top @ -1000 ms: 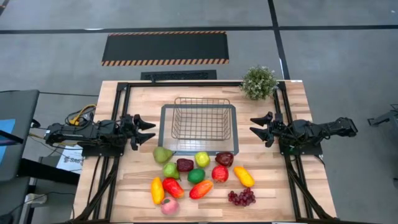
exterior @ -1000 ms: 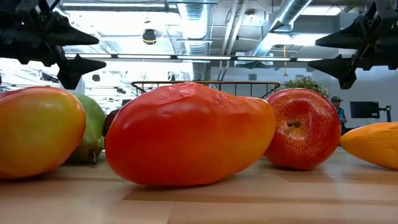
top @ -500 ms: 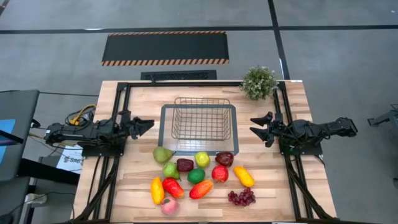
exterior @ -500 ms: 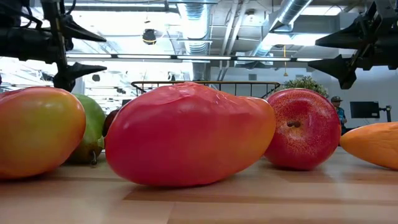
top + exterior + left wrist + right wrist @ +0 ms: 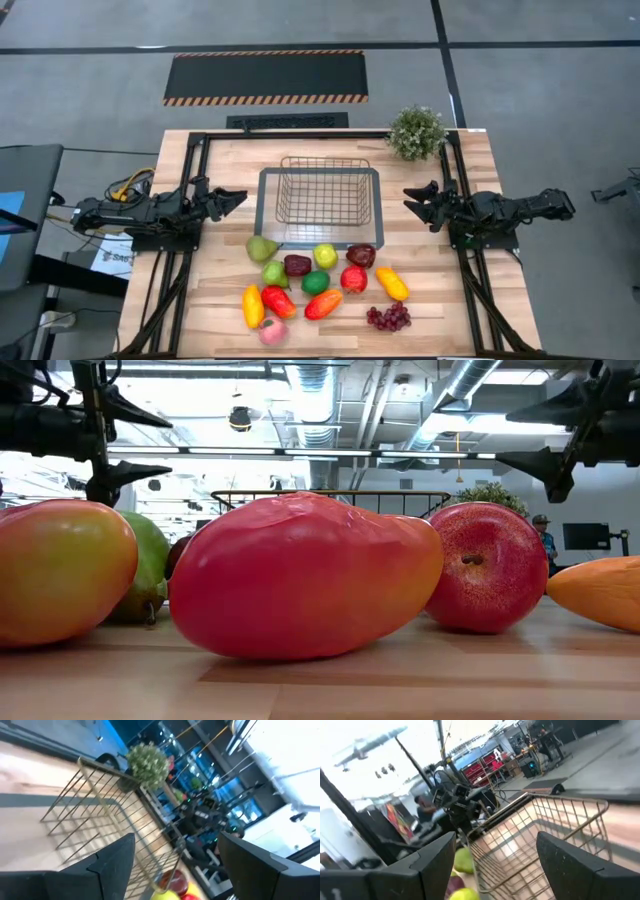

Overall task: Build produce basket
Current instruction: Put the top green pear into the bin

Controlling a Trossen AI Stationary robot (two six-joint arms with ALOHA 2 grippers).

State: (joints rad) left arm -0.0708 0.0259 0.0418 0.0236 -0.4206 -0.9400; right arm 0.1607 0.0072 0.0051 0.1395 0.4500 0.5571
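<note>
Glossy produce [image 5: 322,283] looks light, hard and slippery, best pinched across each piece's middle; left gripper [image 5: 230,198] and right gripper [image 5: 412,203] hover spread, empty, flanking the basket [image 5: 322,190].

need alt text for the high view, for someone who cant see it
Overhead view of a wooden table: an empty wire basket sits on a grey tray, with toy fruits and vegetables clustered on the table below it. The left claw and right claw, both open and empty, flank the basket; a potted plant stands at the far right corner.
</note>
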